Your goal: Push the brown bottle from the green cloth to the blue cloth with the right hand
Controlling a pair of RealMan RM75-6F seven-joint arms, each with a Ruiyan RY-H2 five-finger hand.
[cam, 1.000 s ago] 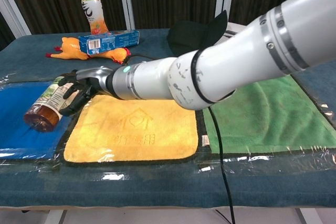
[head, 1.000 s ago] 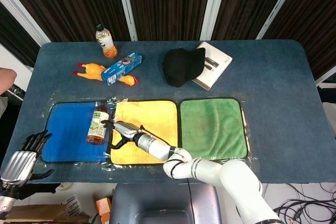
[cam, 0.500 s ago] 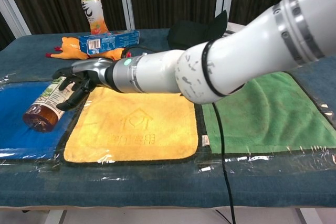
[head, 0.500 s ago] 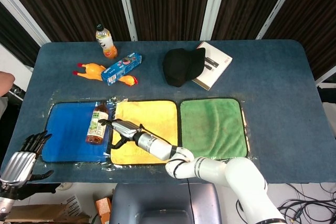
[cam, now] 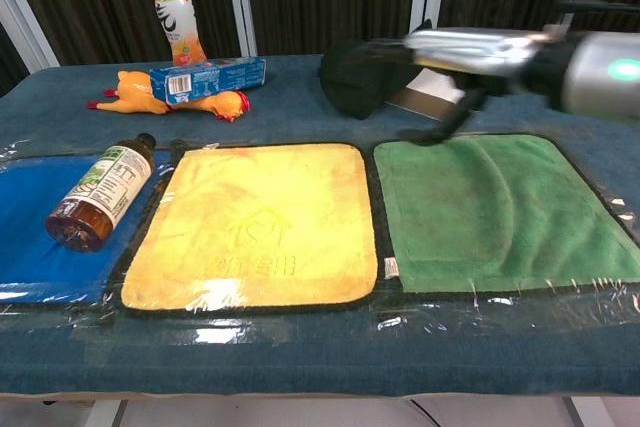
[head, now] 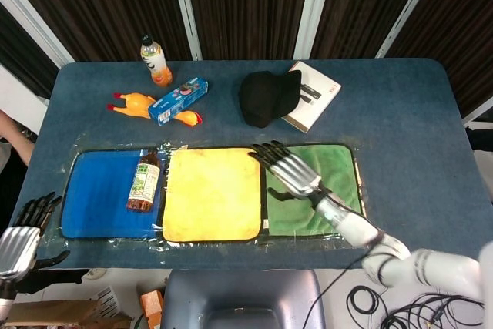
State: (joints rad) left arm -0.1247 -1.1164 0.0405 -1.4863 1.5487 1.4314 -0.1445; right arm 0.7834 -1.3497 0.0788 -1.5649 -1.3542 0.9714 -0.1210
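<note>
Since half a second ago the right hand (head: 286, 169) has pulled away from the brown bottle (head: 143, 183) and swung back across the yellow cloth (head: 212, 193); it now hovers over the far-left part of the green cloth (head: 323, 167), fingers spread and straight, holding nothing. In the chest view the same hand (cam: 470, 50) shows blurred above that cloth's far edge, touching nothing.

Lying on its side, the bottle has barely shifted: it rests on the right part of the blue cloth (head: 96, 198), cap toward the far side, just beside the yellow cloth's edge.

At the near-left corner of the head view, the left hand (head: 21, 238) hangs above the worktop (head: 400, 105), fingers loosely apart and empty.

Farther back stand an orange drink bottle (head: 155, 59), a rubber chicken (head: 139, 104), a blue box (head: 179, 99), a black cap (head: 266, 95) and a booklet (head: 316, 94).
</note>
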